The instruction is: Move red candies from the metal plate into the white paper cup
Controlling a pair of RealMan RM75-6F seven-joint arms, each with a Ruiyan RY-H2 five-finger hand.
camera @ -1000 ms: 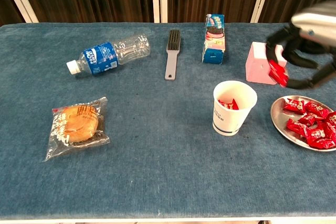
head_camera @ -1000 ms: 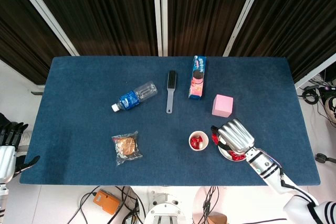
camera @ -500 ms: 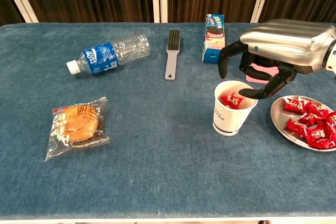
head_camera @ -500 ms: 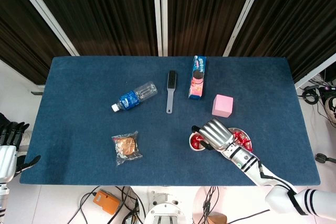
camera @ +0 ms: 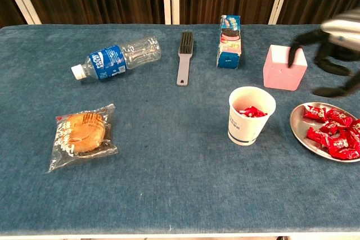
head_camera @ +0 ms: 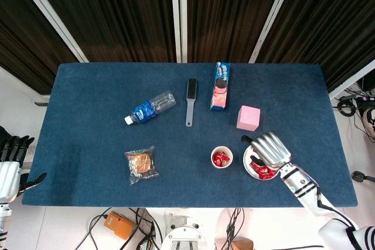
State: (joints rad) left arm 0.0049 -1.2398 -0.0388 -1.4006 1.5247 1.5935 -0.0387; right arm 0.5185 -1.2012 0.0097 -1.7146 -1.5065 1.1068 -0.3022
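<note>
From where I sit, the red candies (camera: 332,130) crowd the metal plate (camera: 300,131) beside the white paper cup (camera: 251,115), and my empty, spread right hand (camera: 333,54) above could snag several wrappers or scatter them onto the desk (camera: 169,155).

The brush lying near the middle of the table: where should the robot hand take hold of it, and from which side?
Probably by the slim grey handle of the brush, coming straight down from above. It lies flat with the bristle head away from the robot and nothing touching it, so fingers could close across the handle.
</note>
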